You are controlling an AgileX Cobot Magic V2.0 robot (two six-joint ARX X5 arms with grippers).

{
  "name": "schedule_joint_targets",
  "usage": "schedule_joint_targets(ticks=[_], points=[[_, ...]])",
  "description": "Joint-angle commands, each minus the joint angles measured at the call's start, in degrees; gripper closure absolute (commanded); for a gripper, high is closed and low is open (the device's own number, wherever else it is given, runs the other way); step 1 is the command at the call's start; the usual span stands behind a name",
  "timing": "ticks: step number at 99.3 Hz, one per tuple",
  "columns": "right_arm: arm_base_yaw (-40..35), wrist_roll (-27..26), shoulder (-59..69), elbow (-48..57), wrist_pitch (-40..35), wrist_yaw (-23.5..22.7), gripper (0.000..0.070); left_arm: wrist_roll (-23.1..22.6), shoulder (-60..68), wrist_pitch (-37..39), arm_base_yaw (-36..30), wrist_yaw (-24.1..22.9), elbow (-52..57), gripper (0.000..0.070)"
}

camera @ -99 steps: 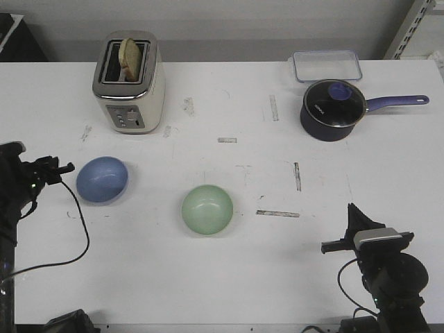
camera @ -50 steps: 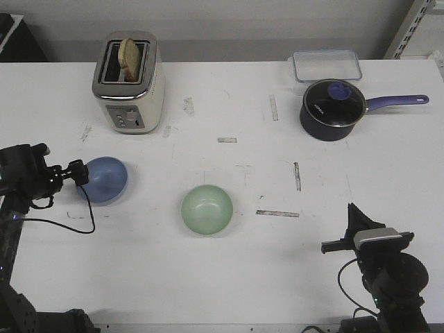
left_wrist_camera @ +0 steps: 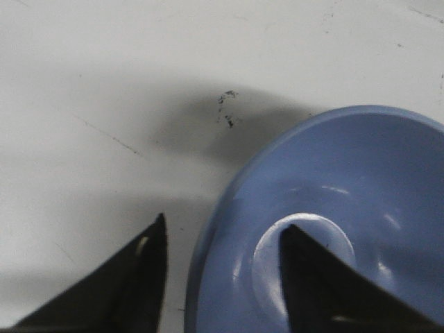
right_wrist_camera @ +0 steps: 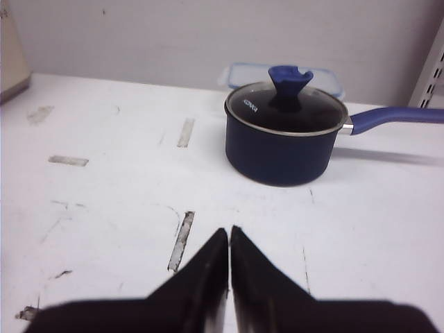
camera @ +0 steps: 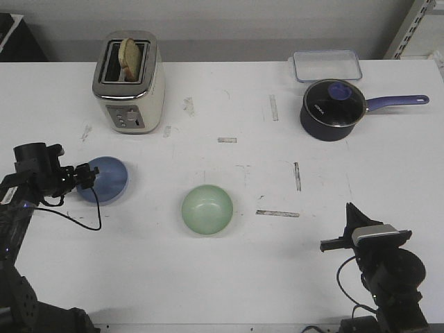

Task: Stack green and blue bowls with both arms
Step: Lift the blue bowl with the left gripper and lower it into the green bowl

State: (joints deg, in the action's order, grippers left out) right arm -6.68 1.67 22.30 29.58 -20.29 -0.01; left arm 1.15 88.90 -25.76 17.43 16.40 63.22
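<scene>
The periwinkle blue bowl sits at the table's left, upright. The mint green bowl sits near the middle, apart from it. My left gripper is open at the blue bowl's left rim. In the left wrist view the blue bowl fills only the right part of the frame; one finger is inside it and the other outside over the table, straddling the rim without closing. My right gripper is shut and empty at the front right, far from both bowls; in its wrist view the fingers meet.
A toaster with bread stands at the back left. A navy saucepan with a purple handle and a clear lidded box are at the back right; the saucepan also shows in the right wrist view. Tape marks dot the white table.
My left arm has moved right and down until its open fingers straddle the blue bowl's left rim. The bowls and my right arm have not moved.
</scene>
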Motion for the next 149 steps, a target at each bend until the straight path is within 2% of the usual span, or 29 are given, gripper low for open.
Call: schedule_joint_targets(ticks=[1,15,36,49,67,94,111,119,135,149], points=[[-0.1,0.0,0.4,0.4,0.6,-0.1,0.07,-0.2,0.8,0.2,0.1,0.0,0.8,0.07],[-0.1,0.0,0.8,0.4,0.6,-0.1,0.07,0.1,-0.1,0.2,0.1,0.3,1.2,0.0699],[-0.1,0.0,1.0,0.4,0.6,-0.1,0.07,3.7,-4.0,-0.4,-0.7,0.8,6.9,0.0699],[-0.1,0.0,1.0,0.4,0.5,-0.1,0.07,4.7,-7.3,-3.5,-3.7,5.5,12.4,0.0699],[-0.1,0.0,1.0,0.4,0.5,-0.1,0.07,4.7,-11.8,-7.8,-13.1,7.1,16.1,0.0699],[-0.1,0.0,1.0,0.4,0.5,-0.1,0.07,4.0,-11.0,-10.6,-33.3,7.0,16.0,0.0699],[-0.1,0.0,1.0,0.4,0.4,-0.1,0.07,4.0,-6.3,-10.9,-42.2,3.3,16.0,0.0699],[-0.1,0.0,1.0,0.4,0.1,-0.1,0.07,2.3,-3.7,-11.6,-44.9,1.0,16.0,0.0699],[-0.1,-0.1,1.0,0.4,-0.9,-0.2,0.07,1.0,0.4,-13.9,-46.7,-4.3,16.0,0.0699],[-0.1,-0.1,1.0,0.4,-1.2,-0.2,0.07,1.0,2.1,-14.5,-46.7,-4.5,16.0,0.0699]])
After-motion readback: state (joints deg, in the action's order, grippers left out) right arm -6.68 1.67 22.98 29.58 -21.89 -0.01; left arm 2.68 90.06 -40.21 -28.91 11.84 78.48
